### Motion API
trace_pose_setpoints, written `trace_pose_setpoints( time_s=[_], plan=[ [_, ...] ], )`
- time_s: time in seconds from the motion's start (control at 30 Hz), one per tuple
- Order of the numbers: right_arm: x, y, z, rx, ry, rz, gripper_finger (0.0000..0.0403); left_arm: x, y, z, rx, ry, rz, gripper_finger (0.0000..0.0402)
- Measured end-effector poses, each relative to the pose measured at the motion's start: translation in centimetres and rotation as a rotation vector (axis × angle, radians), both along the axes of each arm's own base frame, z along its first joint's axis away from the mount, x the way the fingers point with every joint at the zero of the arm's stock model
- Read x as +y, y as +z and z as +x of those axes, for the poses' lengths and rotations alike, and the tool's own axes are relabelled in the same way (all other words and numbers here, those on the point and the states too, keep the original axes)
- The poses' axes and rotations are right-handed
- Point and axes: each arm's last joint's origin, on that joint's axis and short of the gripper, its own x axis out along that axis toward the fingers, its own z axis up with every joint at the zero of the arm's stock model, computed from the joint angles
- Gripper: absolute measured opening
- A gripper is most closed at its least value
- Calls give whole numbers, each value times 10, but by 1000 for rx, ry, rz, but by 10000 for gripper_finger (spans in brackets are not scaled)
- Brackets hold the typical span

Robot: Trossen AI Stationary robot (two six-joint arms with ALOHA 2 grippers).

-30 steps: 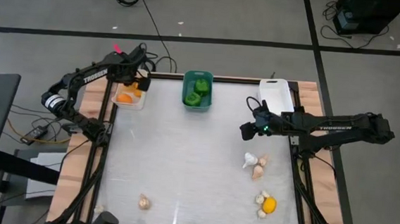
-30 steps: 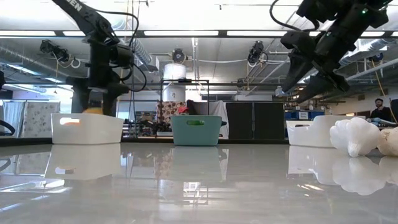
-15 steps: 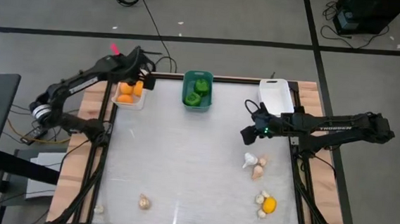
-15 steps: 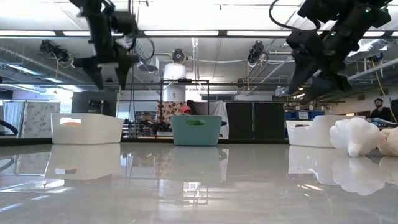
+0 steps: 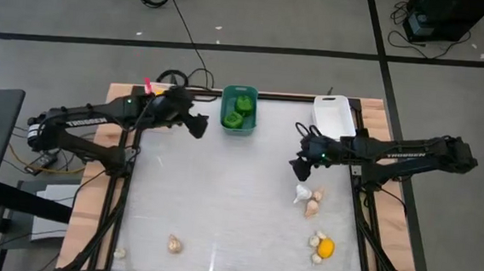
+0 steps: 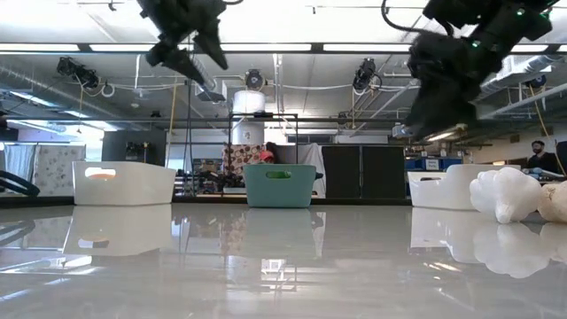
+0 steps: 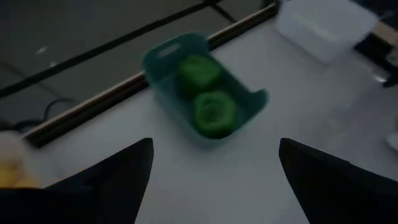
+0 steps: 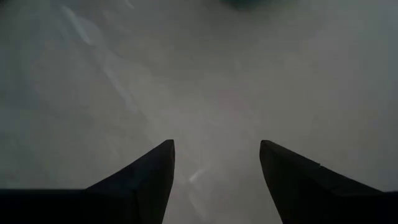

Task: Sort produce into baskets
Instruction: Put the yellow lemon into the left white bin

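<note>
The left gripper (image 5: 198, 126) has its fingers (image 7: 118, 171) spread wide with nothing between them; over the last second it has swung away from the white basket (image 6: 123, 182) at the table's left rear corner, where it hung above the oranges, and now hangs high just to the left of the teal basket (image 5: 239, 110); in the overhead view the arm now hides that white basket, though its orange contents show through the handle slot in the level view; the likely meaning is that a fruit delivery is finished and this arm is free to fetch again. The right gripper (image 5: 296, 163) also has its fingers (image 8: 140, 177) parted and empty, pointed at bare table (image 8: 205, 81); it has barely moved, dipping slightly to the right and front of the teal basket, just behind the nearest garlic bulbs (image 5: 309, 198). The teal basket holds two green peppers (image 7: 207, 93); the second white basket (image 5: 335, 116) sits well to its right at the rear. Still unsorted are those bulbs, a further pair of bulbs with an orange (image 5: 325, 248) nearer the front right, and a lone bulb (image 5: 174, 244) far to the front left of the teal basket; the garlic looks to be the next job.
</note>
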Motion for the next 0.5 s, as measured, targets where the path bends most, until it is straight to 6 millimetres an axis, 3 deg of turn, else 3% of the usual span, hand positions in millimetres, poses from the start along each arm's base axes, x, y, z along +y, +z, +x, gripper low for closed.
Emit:
trace_pose_setpoints(
  time_s=[0.1,0.23,0.37,0.5],
  plan=[
    [-5,8,7,-106,-3,-24,234,-2,-2,8,3,-70,18,353],
    [-14,12,9,-196,-180,44,219,1,-7,13,59,-117,41,353],
    [-18,9,6,-186,-282,143,212,5,-8,17,82,-241,66,348],
    [-10,5,4,-151,-321,257,212,11,-11,29,47,-434,55,332]
  ],
)
